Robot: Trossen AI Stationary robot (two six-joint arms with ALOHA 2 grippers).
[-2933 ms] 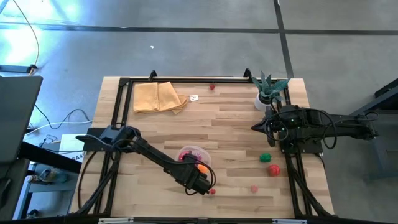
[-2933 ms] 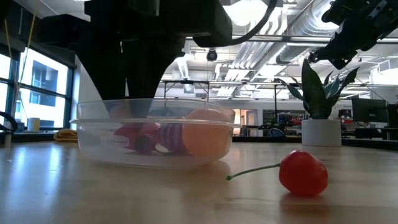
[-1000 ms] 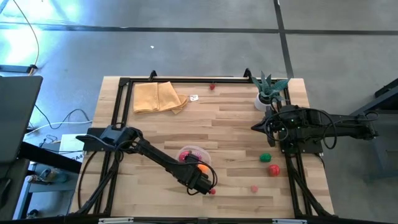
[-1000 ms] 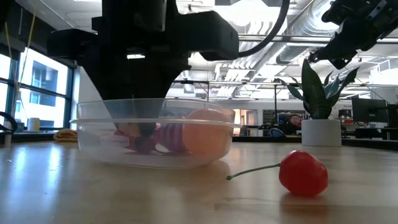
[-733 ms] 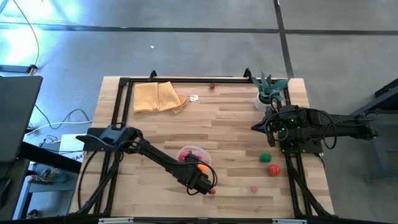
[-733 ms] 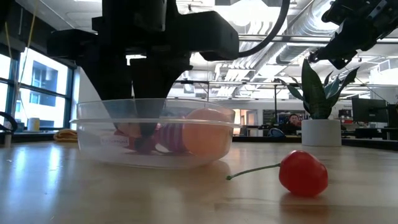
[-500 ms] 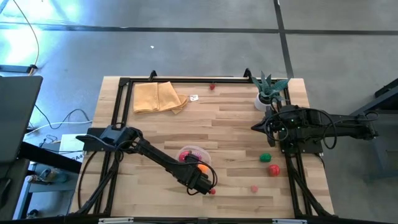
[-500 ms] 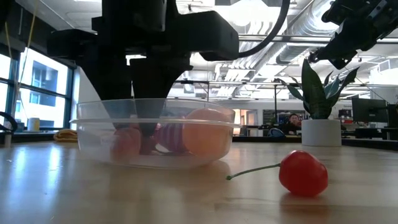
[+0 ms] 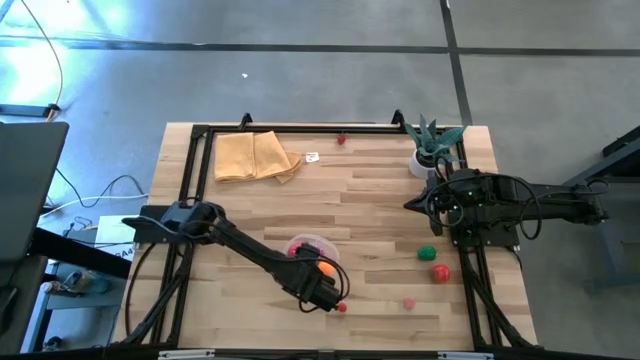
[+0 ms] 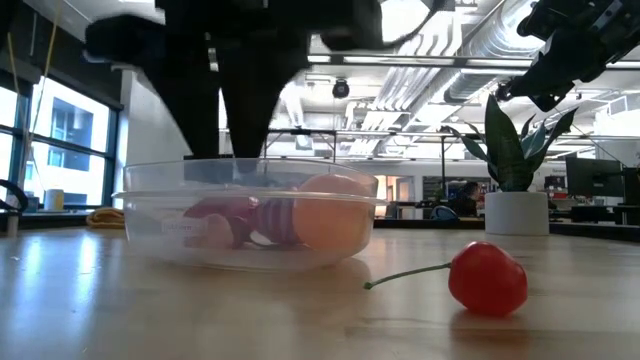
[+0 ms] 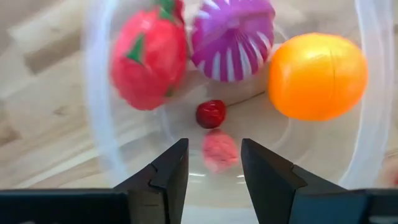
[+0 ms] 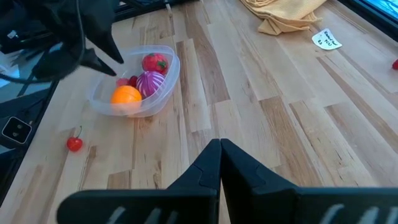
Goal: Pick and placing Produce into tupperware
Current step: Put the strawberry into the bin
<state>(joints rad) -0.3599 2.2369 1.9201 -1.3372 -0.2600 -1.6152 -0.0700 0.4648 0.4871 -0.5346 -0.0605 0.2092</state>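
Note:
The clear tupperware [image 9: 315,250] sits near the table's front middle. It holds a red fruit [image 11: 149,56], a purple striped one [image 11: 233,34], an orange [image 11: 317,74], a small cherry [image 11: 211,113] and a pink piece [image 11: 221,149]. My left gripper [image 11: 214,165] hangs open just above the tupperware's near part, fingers pointing down, with the pink piece lying on the floor below the gap. A stemmed cherry [image 10: 488,278] lies on the table right of the tupperware. My right gripper [image 12: 219,146] waits shut at the table's right side.
More produce lies loose on the right: a green piece [image 9: 427,253], a red one [image 9: 440,272], a pink one [image 9: 409,302], and a small red one [image 9: 341,139] at the far edge. A folded yellow cloth [image 9: 255,155] and a potted plant [image 9: 432,150] stand at the back.
My left gripper has risen straight up out of the tupperware. A pink piece that was between its fingers has dropped and now lies on the container's floor. The other produce and the right arm have kept still.

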